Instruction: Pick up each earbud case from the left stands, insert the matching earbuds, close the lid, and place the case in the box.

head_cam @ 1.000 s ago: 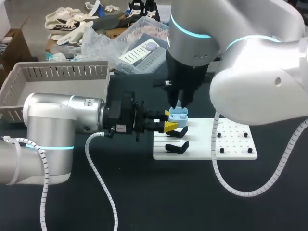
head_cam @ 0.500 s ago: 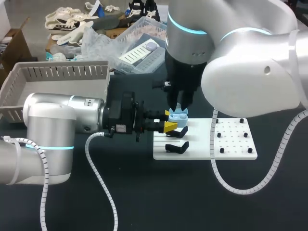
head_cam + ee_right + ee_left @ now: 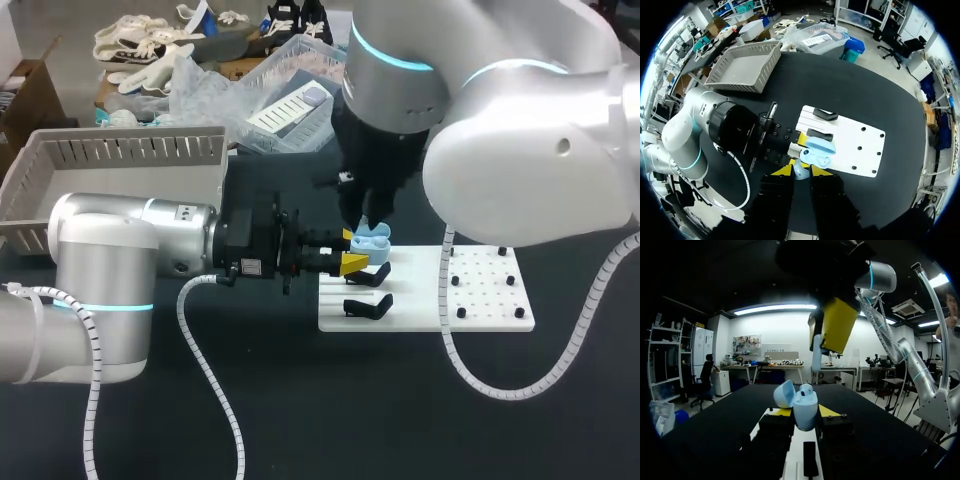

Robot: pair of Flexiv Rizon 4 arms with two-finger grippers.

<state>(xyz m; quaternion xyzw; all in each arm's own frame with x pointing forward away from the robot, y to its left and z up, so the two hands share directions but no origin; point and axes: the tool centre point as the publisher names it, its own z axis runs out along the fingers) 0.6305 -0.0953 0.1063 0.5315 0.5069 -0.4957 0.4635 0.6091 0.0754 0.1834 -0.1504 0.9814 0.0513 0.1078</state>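
Mid-assembly at the two-arm station: the left gripper (image 3: 352, 250), reaching in level from the left edge of the counter (image 3: 330, 425), has its fingers closed on either side of a pale blue earbud case (image 3: 370, 238). It holds the case just above the left part of the white board (image 3: 480, 300) near the middle of the counter. The lid (image 3: 784, 393) is swung open and tipped back. The right gripper (image 3: 800, 170) hangs straight over the open case, fingers narrow and pinched on what looks to be a small pale earbud (image 3: 816, 352), close above the case's mouth but apart from it. Something pale may already sit in one well of the case, though it is too small to say for sure. By the look of things the job is in its early part: this case is off its stand and open, an earbud is about to go in, and the lid is yet to be shut. The grey box (image 3: 140, 150) at the far left corner of the counter shows no case in it. Two black stands (image 3: 368, 306) sit on the board beside the held case; neither carries a case.
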